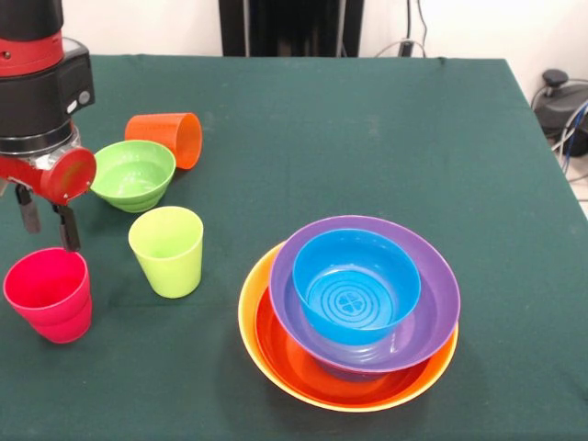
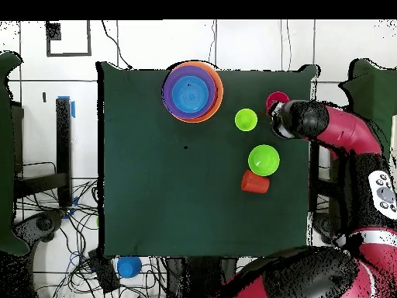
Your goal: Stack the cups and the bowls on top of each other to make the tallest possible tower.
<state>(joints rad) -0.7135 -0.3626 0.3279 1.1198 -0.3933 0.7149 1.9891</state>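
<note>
My gripper [image 1: 46, 222] hangs open just above and behind the rim of the upright pinkish red cup [image 1: 50, 294], with nothing between its fingers. The lime green cup [image 1: 167, 250] stands upright to the right of it. Further back, the orange cup [image 1: 165, 136] lies on its side next to the small green bowl [image 1: 133, 175]. The tower is a nested stack: yellow-orange bowl [image 1: 253, 322] at the base, then red-orange bowl [image 1: 285, 354], purple bowl [image 1: 432, 294] and a blue bowl [image 1: 356, 285] on top. In the overhead view the gripper [image 2: 279, 116] sits by the red cup [image 2: 276, 101].
The dark green table [image 1: 367, 138] ends close to the left of the red cup. In the overhead view a small blue round object [image 2: 129, 266] lies off the table among cables. A dark device [image 1: 560, 101] stands beyond the table's right edge.
</note>
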